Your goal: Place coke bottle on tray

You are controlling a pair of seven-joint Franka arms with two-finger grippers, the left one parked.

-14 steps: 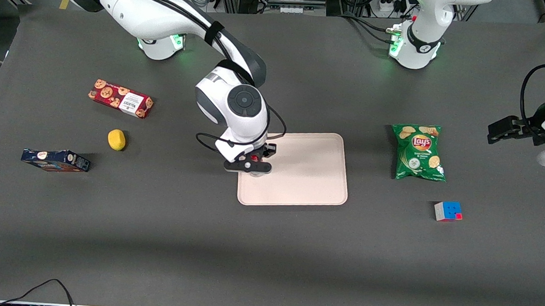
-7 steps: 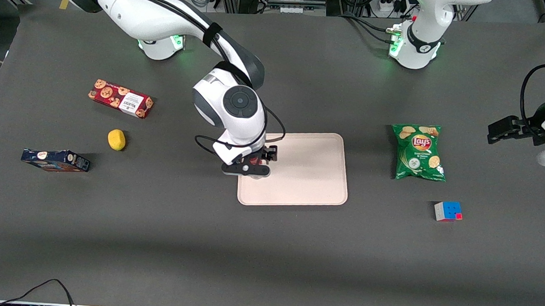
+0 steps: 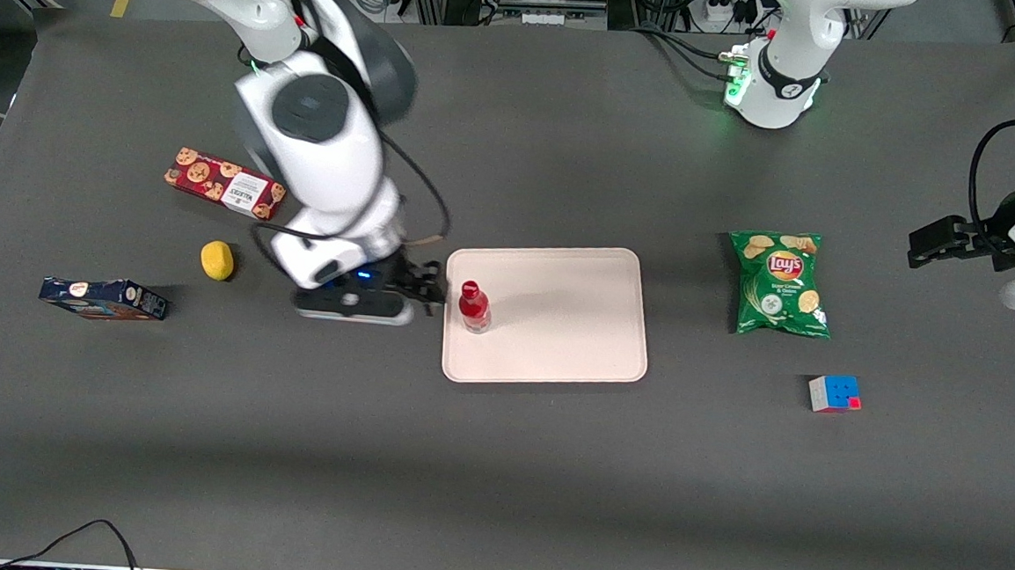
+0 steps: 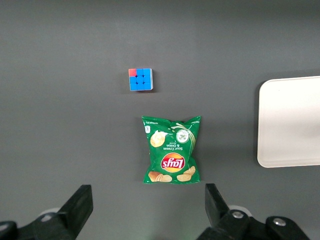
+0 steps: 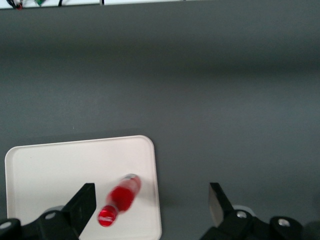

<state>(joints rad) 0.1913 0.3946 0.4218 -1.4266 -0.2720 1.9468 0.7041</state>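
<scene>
I'm seeing the coke bottle (image 3: 474, 306) standing upright on the tray (image 3: 558, 323), near the tray's edge toward the working arm's end, around mid-frame in the front view. Nothing is gripping it. In the wrist view the bottle (image 5: 119, 199) is sitting just inside the tray (image 5: 60, 170) rim.

The gripper (image 3: 355, 304) is hanging over bare table (image 3: 496, 478) just beside the tray, center-left of the front frame, apart from the bottle. Its fingers (image 5: 82, 202) are spread wide w/ nothing between them.

Other stuff around: red cookie box (image 3: 225, 183) and yellow lemon (image 3: 217, 260) are lying in the left part of the front frame, blue box (image 3: 104, 298) at far left, all well apart from the tray. Toward the parked arm's end, the green chips bag (image 3: 779, 284) is lying near the tray, and the rubik's cube (image 3: 835, 394) is sitting nearer the front cam than the bag. Between gripper and bottle I'm seeing only the tray rim; nothing else is crowding the bottle.
</scene>
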